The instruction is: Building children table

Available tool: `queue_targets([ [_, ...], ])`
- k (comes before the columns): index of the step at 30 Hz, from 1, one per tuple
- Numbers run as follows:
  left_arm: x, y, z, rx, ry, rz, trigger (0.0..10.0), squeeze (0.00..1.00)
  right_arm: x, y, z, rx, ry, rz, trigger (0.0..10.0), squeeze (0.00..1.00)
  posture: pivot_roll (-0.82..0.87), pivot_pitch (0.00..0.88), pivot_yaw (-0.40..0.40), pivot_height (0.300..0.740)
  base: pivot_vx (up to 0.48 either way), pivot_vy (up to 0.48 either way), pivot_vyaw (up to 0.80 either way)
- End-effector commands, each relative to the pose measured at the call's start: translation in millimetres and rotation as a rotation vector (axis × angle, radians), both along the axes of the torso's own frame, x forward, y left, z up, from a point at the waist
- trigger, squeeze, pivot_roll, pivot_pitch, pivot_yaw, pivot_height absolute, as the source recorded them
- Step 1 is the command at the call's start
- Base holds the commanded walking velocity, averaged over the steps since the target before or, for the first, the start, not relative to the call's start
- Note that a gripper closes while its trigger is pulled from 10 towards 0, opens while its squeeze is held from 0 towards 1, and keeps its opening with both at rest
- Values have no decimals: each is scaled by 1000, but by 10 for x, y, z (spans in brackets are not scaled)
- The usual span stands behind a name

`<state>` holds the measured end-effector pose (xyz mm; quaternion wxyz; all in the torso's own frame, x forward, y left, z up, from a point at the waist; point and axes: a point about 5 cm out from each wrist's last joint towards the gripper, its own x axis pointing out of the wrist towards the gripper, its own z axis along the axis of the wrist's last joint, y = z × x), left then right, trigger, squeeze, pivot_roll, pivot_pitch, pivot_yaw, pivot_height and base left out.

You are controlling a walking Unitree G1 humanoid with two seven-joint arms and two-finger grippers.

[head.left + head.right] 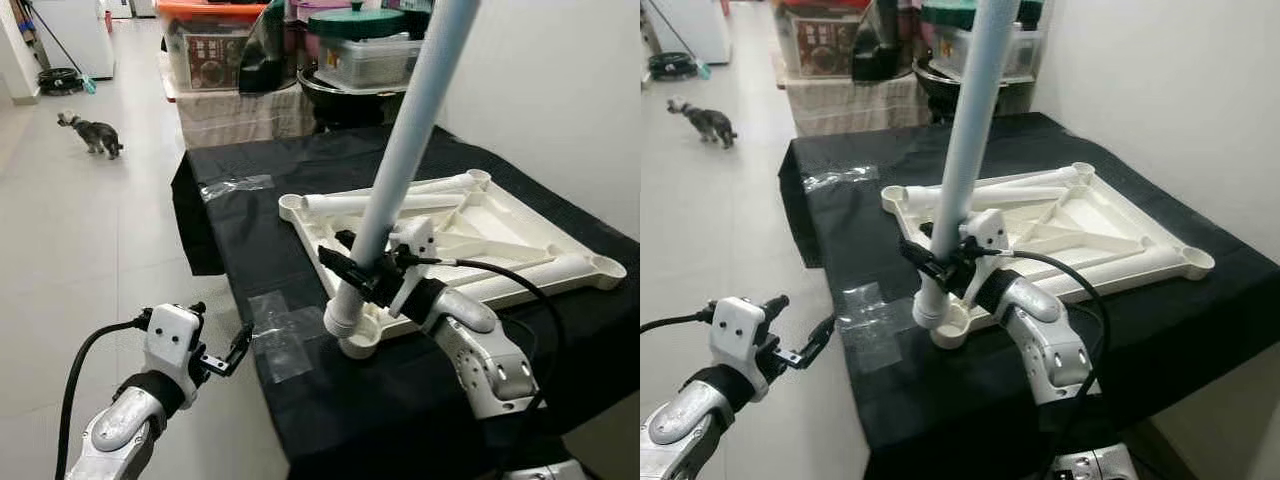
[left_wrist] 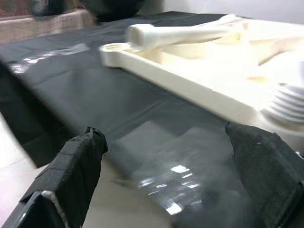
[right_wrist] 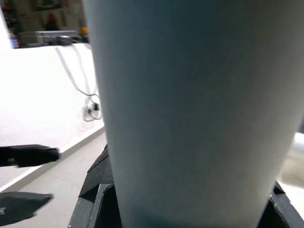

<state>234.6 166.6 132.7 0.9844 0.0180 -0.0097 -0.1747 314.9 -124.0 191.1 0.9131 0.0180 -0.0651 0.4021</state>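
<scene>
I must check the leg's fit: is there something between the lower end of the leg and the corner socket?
Nothing visible is between them. The right tool grips the pale blue table leg, tilted, its threaded end at the corner socket of the upturned tabletop.

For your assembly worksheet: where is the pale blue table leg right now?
The table leg stands tilted at the near corner socket of the upturned white tabletop, held low down by the right gripper, on the black-covered table.
</scene>
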Motion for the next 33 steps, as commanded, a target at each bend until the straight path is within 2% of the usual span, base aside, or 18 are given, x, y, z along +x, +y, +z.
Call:
queue_targets([
  [1,-6,30,-15,10,6,10,10000,0,2,5,62,17,-37,0,0,0,29,0,-36,740,0,0,0],
  [8,-4,31,-51,23,11,13,10000,0,29,31,119,12,-51,33,0,0,31,0,-37,740,0,0,0],
  [15,-6,62,-92,39,26,30,10000,0,-6,199,128,-20,-73,132,0,0,36,0,-43,740,0,0,0],
  [19,-37,99,-110,41,34,49,10000,0,8,216,97,-31,-69,152,0,0,49,0,-54,740,0,0,0],
  [25,-68,117,-125,39,40,62,10000,0,46,159,24,-56,-62,143,0,0,47,0,-55,740,0,0,0],
  [27,-71,114,-127,37,39,63,10000,0,63,61,-61,-89,-55,131,0,0,47,0,-55,740,0,0,0],
  [33,-68,122,-127,37,39,65,10000,0,48,-68,-97,-98,-27,133,0,0,45,0,-53,740,0,0,0],
])
